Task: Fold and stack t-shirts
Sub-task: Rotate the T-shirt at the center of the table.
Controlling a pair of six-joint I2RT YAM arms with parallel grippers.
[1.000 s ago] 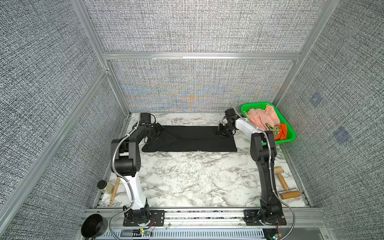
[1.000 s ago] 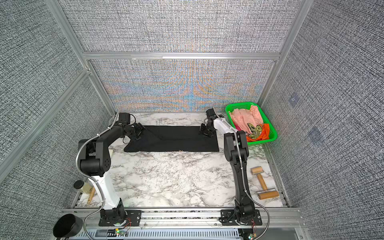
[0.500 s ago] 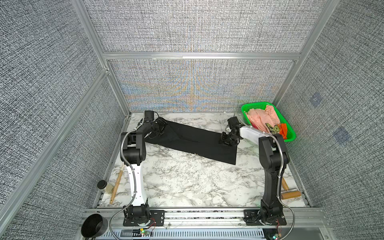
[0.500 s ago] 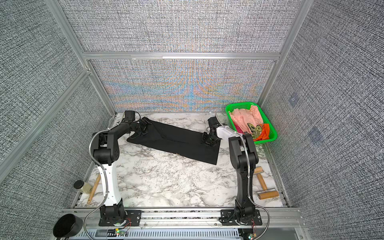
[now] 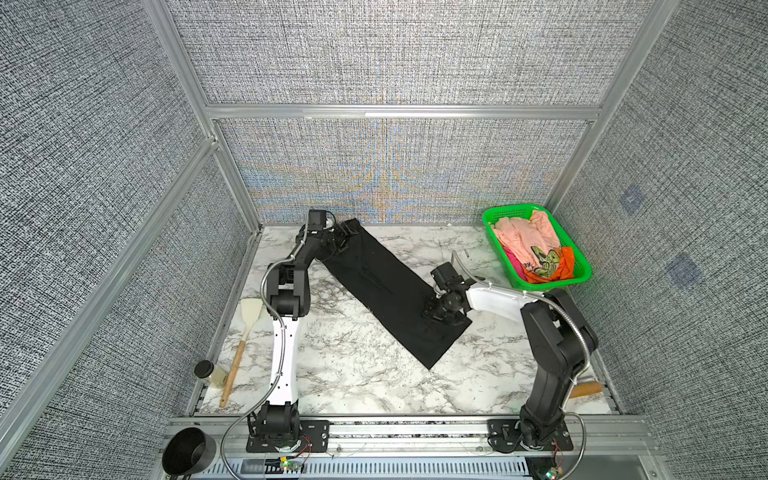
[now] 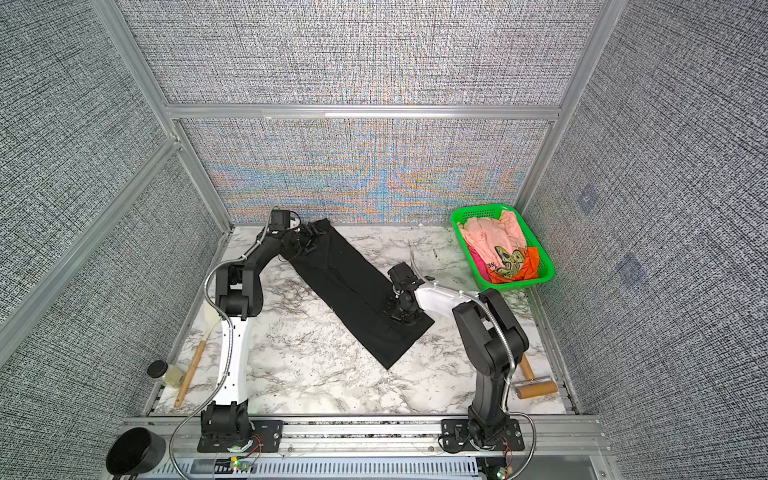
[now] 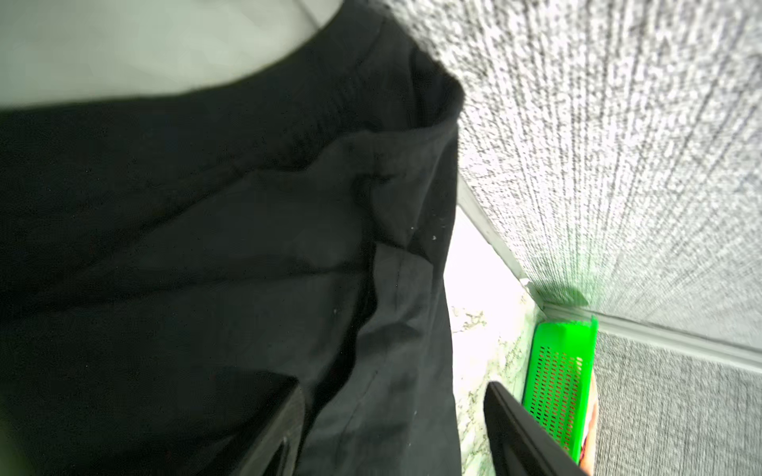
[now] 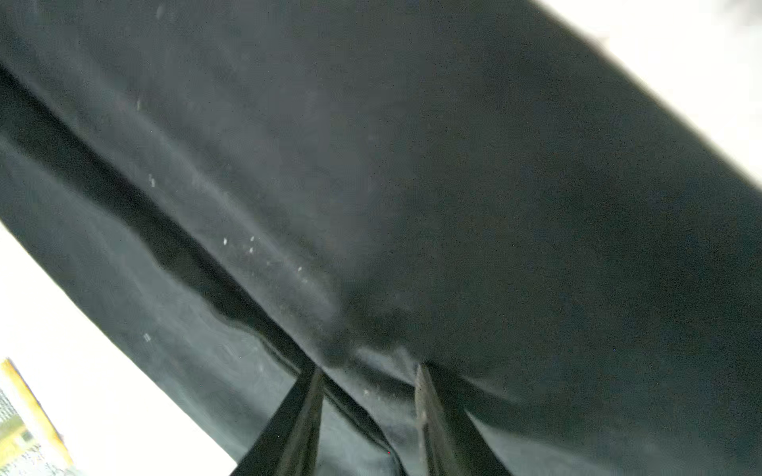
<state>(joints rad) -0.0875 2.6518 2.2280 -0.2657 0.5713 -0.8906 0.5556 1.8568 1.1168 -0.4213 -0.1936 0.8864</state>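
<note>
Black t-shirt (image 5: 386, 286) under both jaws.

My view: marbled surface (image 5: 353, 374) inside grey fabric walls. Green basket (image 5: 579, 272) at far right corner. Wooden spatula (image 5: 245, 332) by my left edge, small dark-lidded jar (image 5: 210, 372) just beside its handle. Wooden roller (image 6: 536, 388) near right edge. Black cup (image 5: 187, 451) off surface, front left.

The marble table (image 5: 353, 386) carries a black t-shirt (image 5: 386, 282), green basket (image 5: 579, 266), spatula (image 5: 249, 316) and jar (image 5: 208, 372).
</note>
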